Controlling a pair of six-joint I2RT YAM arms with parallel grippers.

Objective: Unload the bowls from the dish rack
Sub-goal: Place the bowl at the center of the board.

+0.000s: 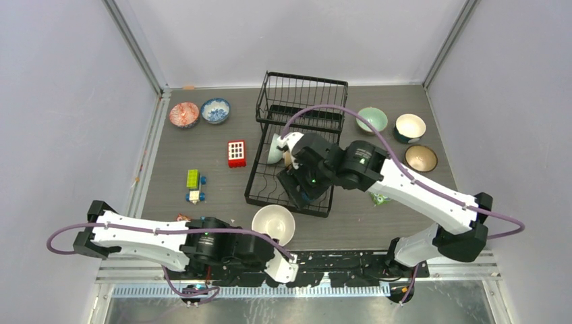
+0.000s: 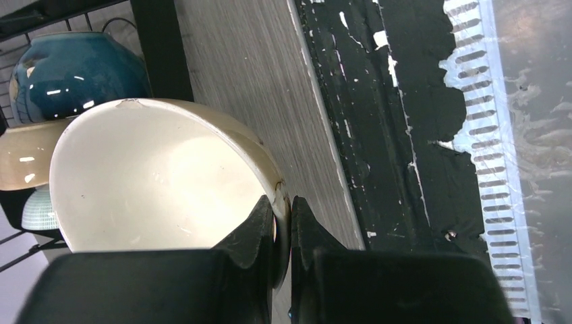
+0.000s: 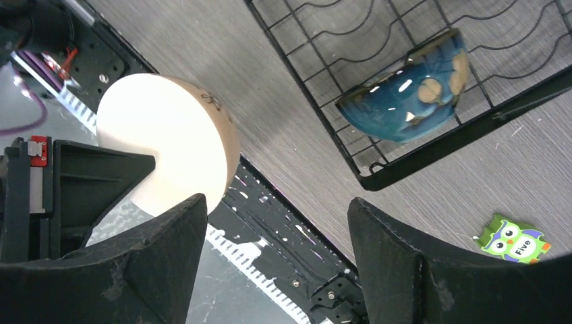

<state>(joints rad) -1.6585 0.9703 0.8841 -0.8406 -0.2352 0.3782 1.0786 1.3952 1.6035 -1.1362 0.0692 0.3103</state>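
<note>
The black wire dish rack (image 1: 297, 101) stands mid-table. My left gripper (image 2: 283, 216) is shut on the rim of a cream bowl (image 2: 155, 182), holding it just in front of the rack near the table's front edge (image 1: 273, 225). My right gripper (image 3: 276, 229) hangs open over the rack's near corner with nothing between its fingers. A dark blue bowl (image 3: 411, 91) lies tilted in the rack's tray beyond it. In the left wrist view a tan bowl (image 2: 27, 162) and a pale bowl (image 2: 37, 209) show in the rack too. A pale bowl (image 1: 275, 150) stands on edge in the tray.
Red patterned (image 1: 183, 115) and blue-and-white (image 1: 215, 111) bowls sit at the back left. Pale green (image 1: 372, 120), cream (image 1: 410, 127) and brown (image 1: 421, 158) bowls sit on the right. Toy blocks (image 1: 236, 153) (image 1: 193, 179) lie left of the rack, and an owl block (image 3: 512, 239) lies on its right.
</note>
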